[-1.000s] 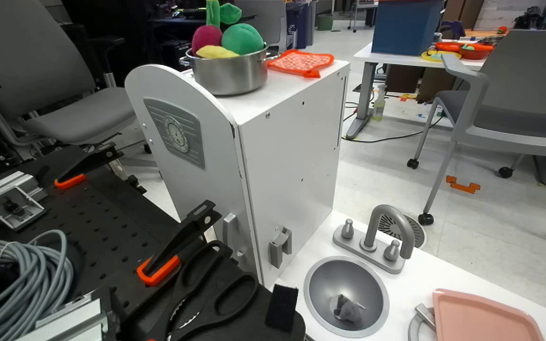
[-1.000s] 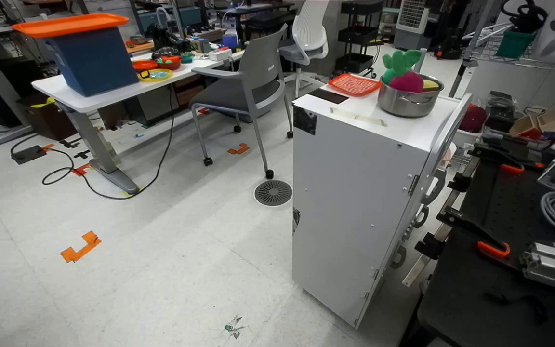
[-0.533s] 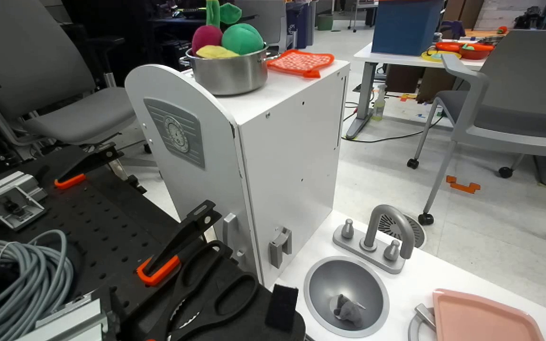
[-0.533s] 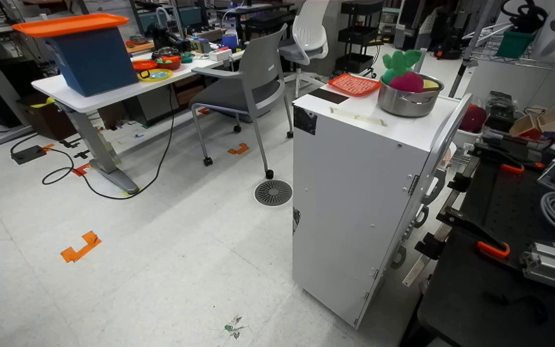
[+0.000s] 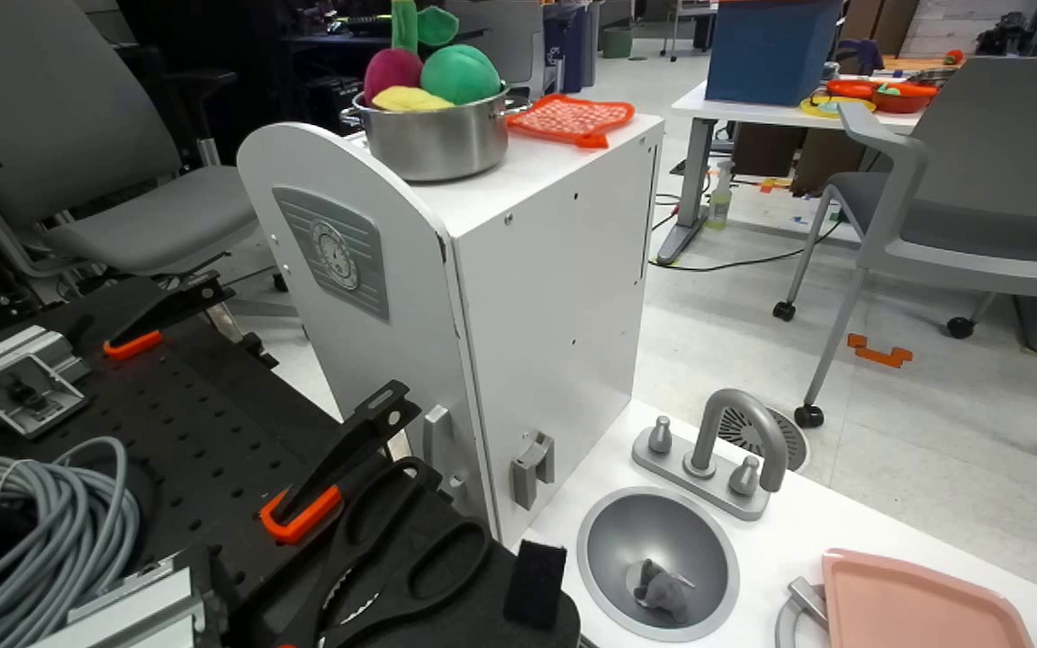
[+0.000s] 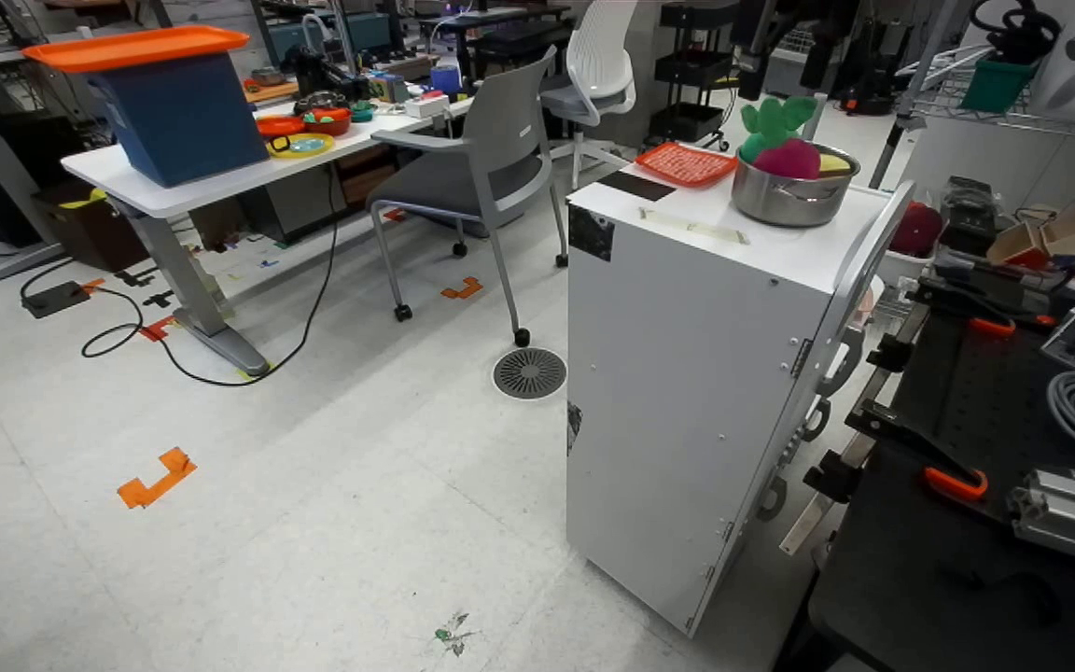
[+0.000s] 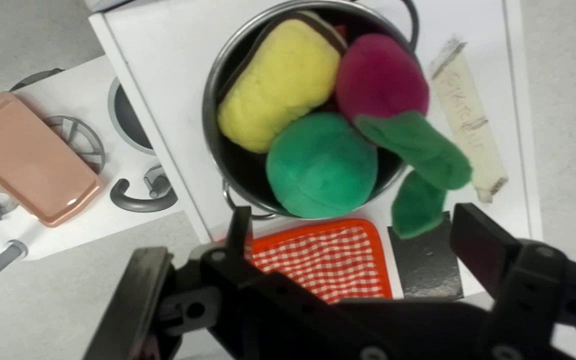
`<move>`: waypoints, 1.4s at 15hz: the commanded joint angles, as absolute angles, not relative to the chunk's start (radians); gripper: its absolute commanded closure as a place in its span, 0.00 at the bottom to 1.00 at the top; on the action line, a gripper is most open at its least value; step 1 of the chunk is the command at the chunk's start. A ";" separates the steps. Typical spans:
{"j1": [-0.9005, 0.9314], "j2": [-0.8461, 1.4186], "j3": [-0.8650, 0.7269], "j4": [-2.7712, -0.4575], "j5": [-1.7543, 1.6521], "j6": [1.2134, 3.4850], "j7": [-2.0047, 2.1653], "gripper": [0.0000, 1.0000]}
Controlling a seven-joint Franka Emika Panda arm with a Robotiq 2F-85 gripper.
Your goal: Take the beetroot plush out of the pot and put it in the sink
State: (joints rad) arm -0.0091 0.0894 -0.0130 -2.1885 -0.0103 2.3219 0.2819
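Observation:
The beetroot plush (image 7: 383, 75) is magenta with green leaves hanging over the pot's rim in the wrist view. It also shows in both exterior views (image 5: 392, 72) (image 6: 789, 161). It sits in the steel pot (image 7: 211, 100) with a green round plush (image 7: 322, 165) and a yellow plush (image 7: 288, 80). The pot (image 5: 437, 139) stands on the white cabinet top. My gripper (image 7: 351, 215) is open and empty, above the cabinet. In an exterior view the gripper (image 6: 786, 70) hangs at the top, above and behind the pot. The sink (image 5: 613, 531) is low beside the cabinet, partly visible in the wrist view (image 7: 130, 120).
A red checked potholder (image 7: 318, 260) lies beside the pot. A curved cabinet panel (image 5: 338, 153) rises at the pot's other side. A grey tap (image 5: 734, 405) stands at the sink, and a dark grey object (image 5: 662, 589) lies in it. A salmon-pink tray (image 5: 919, 603) lies nearby.
My gripper has come down into view at the top of an exterior view, close to the pot. The pot and the plush toys have not moved.

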 commanded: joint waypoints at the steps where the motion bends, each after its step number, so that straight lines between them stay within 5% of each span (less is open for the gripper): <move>1: 0.006 0.065 -0.001 -2.196 0.055 2.360 0.287 0.00; 21: -0.015 0.066 -0.044 -2.304 0.040 2.368 0.316 0.00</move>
State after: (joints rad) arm -0.0034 0.0793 -0.0349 -2.2875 0.0332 2.3540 0.3039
